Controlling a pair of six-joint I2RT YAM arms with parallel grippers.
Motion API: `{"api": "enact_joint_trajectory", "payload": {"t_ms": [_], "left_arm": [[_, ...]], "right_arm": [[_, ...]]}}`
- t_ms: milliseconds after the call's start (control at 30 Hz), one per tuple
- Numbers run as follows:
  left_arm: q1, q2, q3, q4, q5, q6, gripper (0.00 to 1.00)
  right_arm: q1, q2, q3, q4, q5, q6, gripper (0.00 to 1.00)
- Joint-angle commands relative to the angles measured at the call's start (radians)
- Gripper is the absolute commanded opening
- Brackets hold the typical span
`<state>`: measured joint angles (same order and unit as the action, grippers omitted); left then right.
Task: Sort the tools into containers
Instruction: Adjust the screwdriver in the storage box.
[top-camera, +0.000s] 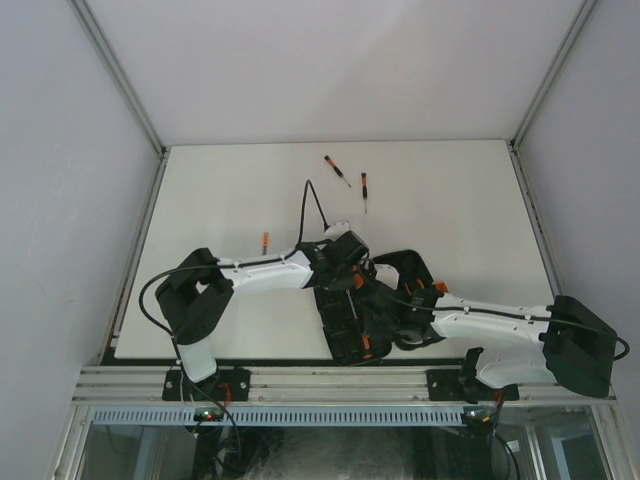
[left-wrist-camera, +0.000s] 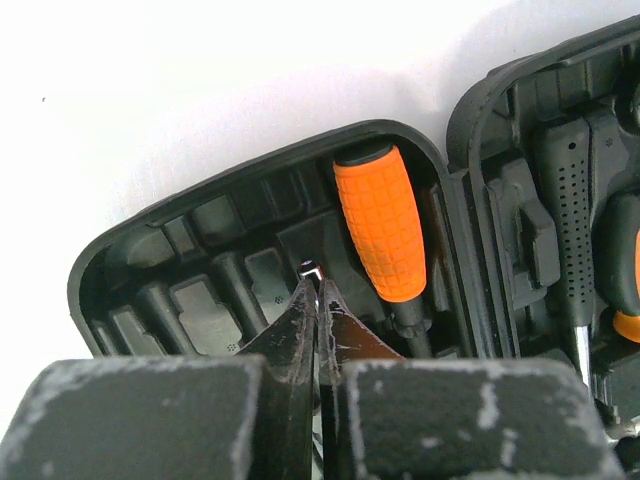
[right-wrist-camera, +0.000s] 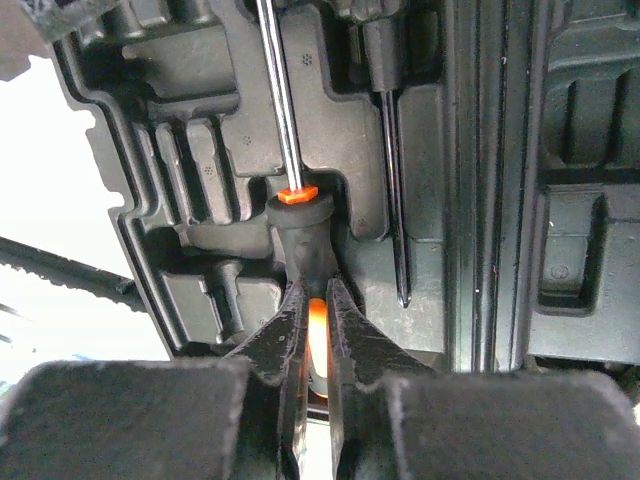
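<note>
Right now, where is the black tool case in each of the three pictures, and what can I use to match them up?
Top external: the black tool case lies open at the near middle of the table.
Left wrist: the case fills the bottom and right.
Right wrist: the case fills nearly the whole frame.
Shared landmark: the white table beside it.

Black case, orange grid-patterned screwdriver handle, white table.
</note>
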<state>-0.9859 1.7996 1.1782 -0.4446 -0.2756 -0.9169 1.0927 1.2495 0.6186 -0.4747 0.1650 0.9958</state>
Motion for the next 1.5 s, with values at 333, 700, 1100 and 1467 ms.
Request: {"api": "enact_joint_trajectory", "payload": {"t_ms": [333,700,1100,1467], "left_arm": [[-0.011,0.12,-0.018,0.004,0.135,-0.022,0.0],[-0.018,0.166,-0.022,-0.01,0.155,-0.027,0.0],[-0.02,0.168,-0.059,0.012,0.163,-0.031,0.0],[-0.008,0.058,-0.033,0.053,0.136,0.058,0.0]], "right_arm": [[-0.003,0.218,-0.043,-0.139,0.005,0.041,0.0],[-0.02,0.298,-0.088,-0.117,0.026,0.069,0.0],[0.023,0.357,-0.108,-0.095,0.043,0.133,0.0],[-0.005,0.029,-0.099,0.02,0.043,0.063,0.02]]}}
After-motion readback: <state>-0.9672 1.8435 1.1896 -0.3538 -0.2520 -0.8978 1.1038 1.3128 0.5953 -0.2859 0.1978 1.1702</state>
